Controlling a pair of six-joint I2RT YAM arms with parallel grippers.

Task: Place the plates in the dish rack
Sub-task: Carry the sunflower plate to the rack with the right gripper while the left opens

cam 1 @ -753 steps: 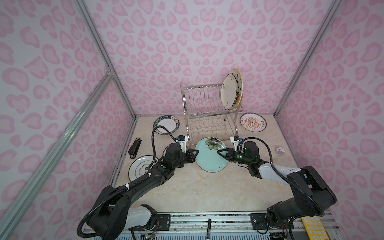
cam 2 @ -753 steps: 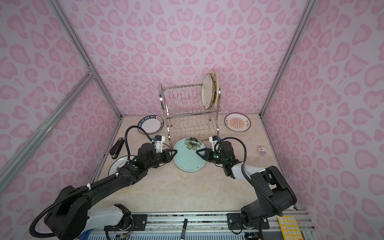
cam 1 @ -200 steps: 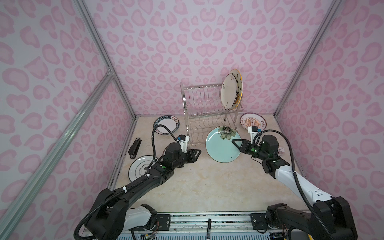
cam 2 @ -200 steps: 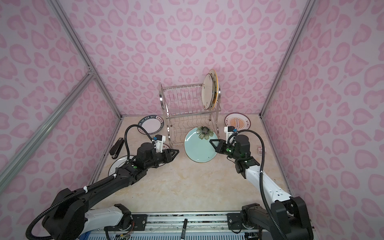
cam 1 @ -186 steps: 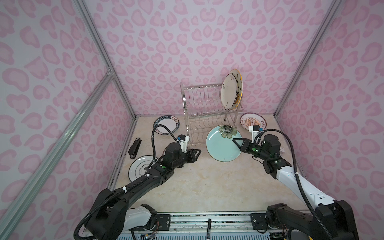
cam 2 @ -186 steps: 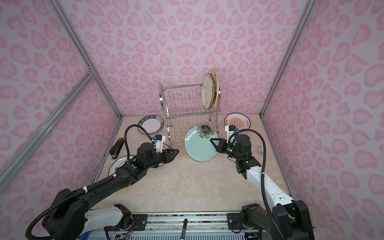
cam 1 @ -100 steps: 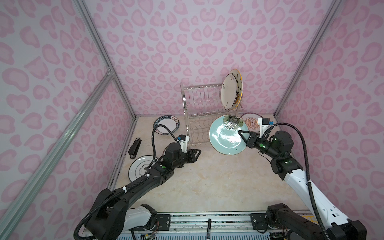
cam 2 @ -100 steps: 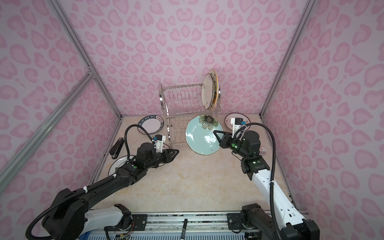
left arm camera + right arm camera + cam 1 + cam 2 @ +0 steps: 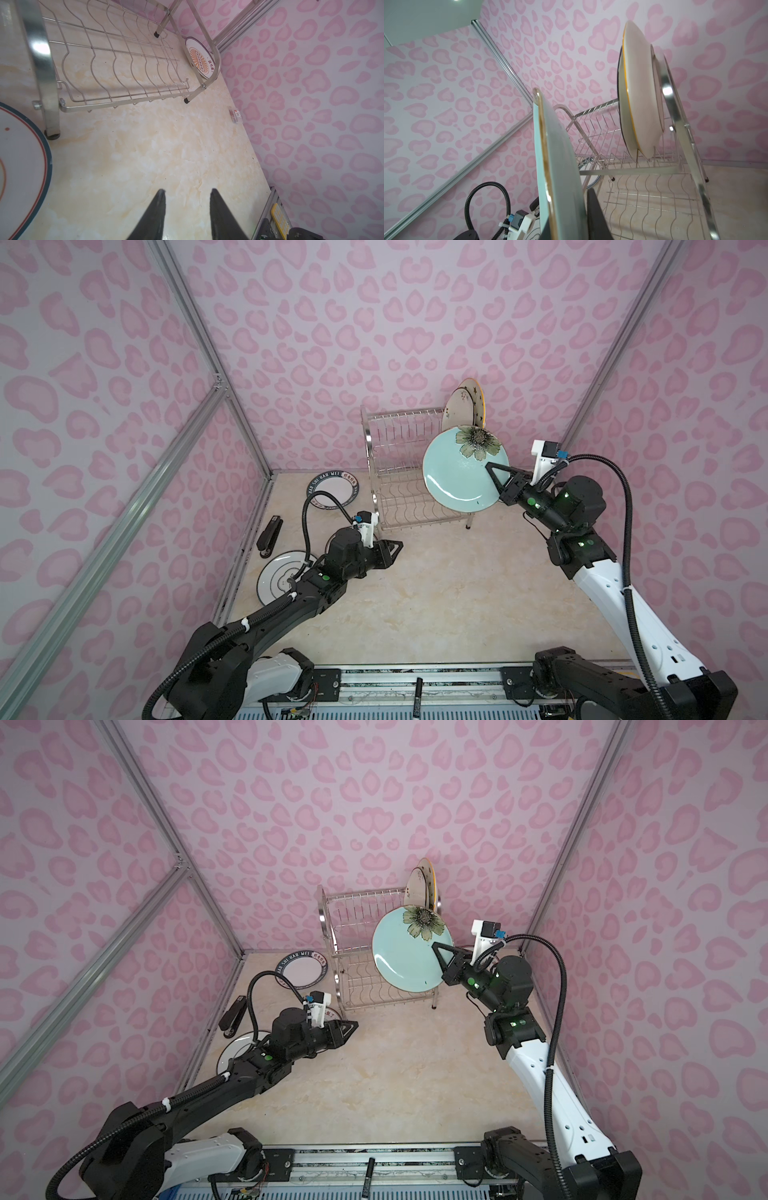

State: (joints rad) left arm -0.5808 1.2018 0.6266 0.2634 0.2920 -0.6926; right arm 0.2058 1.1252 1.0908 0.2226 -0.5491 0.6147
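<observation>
The left arm reaches low from the lower left, its pincer [image 9: 395, 551] near frame centre with jaws parted and empty, while the right arm stands raised at the right, its pincer [image 9: 495, 473] clamped on the teal plate [image 9: 455, 479].

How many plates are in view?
7: teal plate in right tool; floral plate, orange-rimmed plate in dish rack's upper tier; lettered plate, ringed plate on table left; sunburst plate right of rack; second sunburst plate partly under left arm.

Shiny SS wire rack [image 9: 405, 506], glossy plate [image 9: 453, 477]
</observation>
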